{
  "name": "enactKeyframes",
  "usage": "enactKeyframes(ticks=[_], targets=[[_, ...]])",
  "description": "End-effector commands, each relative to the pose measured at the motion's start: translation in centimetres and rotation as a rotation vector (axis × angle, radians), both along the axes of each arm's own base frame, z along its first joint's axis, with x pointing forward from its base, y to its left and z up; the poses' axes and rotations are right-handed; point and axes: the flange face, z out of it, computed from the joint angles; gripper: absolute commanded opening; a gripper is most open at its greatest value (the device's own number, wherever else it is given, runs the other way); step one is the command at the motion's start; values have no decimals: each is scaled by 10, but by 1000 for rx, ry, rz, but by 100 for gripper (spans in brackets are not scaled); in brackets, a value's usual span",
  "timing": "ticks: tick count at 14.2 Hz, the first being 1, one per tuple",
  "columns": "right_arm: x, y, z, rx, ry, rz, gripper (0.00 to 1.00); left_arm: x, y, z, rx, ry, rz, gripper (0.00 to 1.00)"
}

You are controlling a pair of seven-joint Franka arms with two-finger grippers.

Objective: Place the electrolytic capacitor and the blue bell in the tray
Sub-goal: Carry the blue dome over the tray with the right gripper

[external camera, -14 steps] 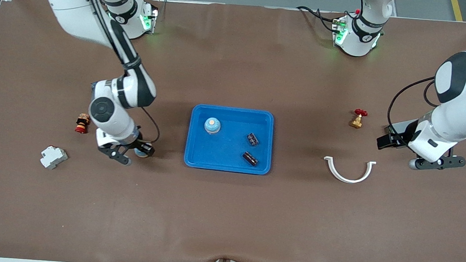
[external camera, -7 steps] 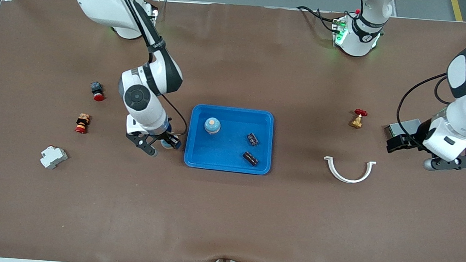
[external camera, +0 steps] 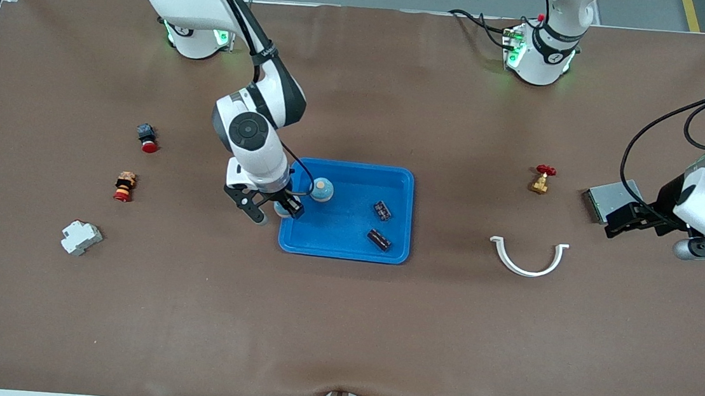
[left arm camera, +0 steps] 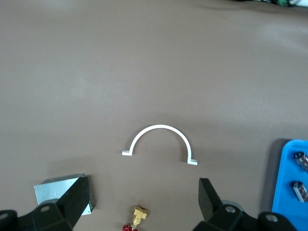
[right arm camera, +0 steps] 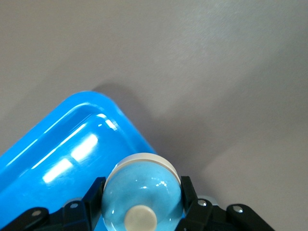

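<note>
**Blue bell held over the tray rim**

Clamped on a blue bell (right arm camera: 142, 192) between both fingers of the right gripper (external camera: 274, 208), hanging over the rim of the tray (external camera: 343, 249) at the end toward the right arm's side of the table. Right arm (external camera: 250, 126) reaching down from its base in a steep bend, wrist turned down. Already lying in the tray: a second blue bell (external camera: 322, 189) and two dark electrolytic capacitors (external camera: 381, 210), (external camera: 378, 239), the second nearer the front camera.

Off toward the left arm's end, left gripper (left arm camera: 144, 204) spread wide and holding nothing, waiting in the air over the brown table (external camera: 341, 324) beside a grey metal box (external camera: 607, 198). Close by: a brass valve with a red handle (external camera: 541, 178) and a white half-ring clamp (external camera: 528, 259).

Toward the right arm's end: a red pushbutton (external camera: 146, 137), a striped stacked part (external camera: 124, 186), a white breaker (external camera: 80, 237).
</note>
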Motion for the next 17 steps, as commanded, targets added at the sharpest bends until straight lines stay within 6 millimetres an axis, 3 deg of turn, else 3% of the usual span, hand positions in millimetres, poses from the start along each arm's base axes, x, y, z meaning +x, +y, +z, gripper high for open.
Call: enactKeyframes(ticks=[1, 3, 9, 17], targets=[[8, 19, -6, 3, -2, -41, 0, 3, -13, 8, 4, -3, -73, 100], [10, 29, -12, 2, -4, -58, 0, 4, -2, 9, -14, -3, -62, 100], [14, 44, -30, -3, -6, -85, 0, 8, 2, 28, -15, -47, -58, 100], [6, 56, -51, -15, 1, -85, 0, 13, 6, 23, -16, -40, -32, 100]])
